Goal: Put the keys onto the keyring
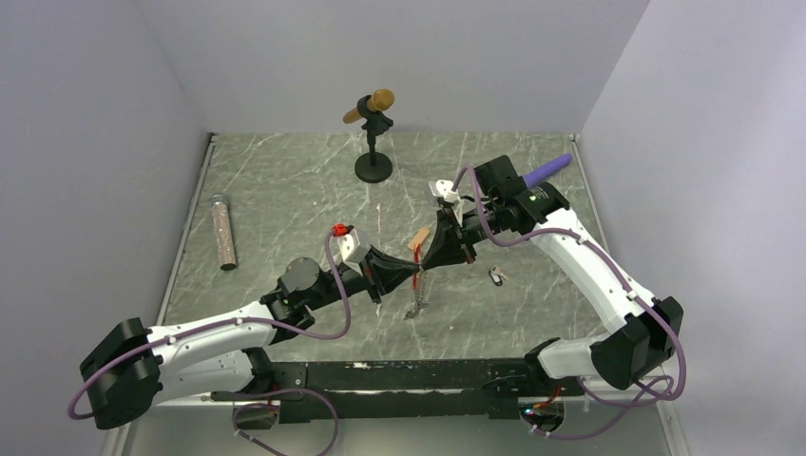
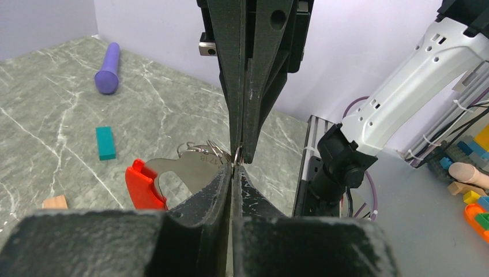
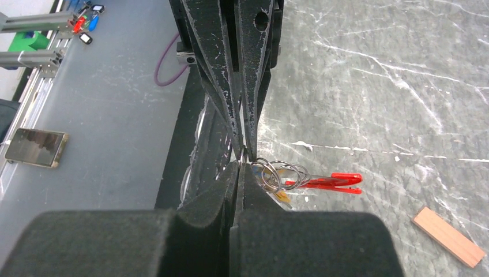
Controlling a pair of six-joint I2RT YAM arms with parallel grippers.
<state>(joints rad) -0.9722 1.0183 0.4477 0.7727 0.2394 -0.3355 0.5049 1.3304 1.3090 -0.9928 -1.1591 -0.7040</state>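
The keyring hangs above the table's middle, held between my two grippers. Its red clip and silvery chain dangle below them. My left gripper is shut on a silvery ring of the keyring, with the red clip beside its left finger. My right gripper meets it tip to tip and is shut on the same bunch of rings; the red clip sticks out to the right. The keys, black-headed and tiny, lie on the table right of the grippers, untouched.
A tan block lies near the grippers; it also shows in the left wrist view, near a teal block. A purple cylinder is at the back right, a black stand at the back, and a brown tube at the left.
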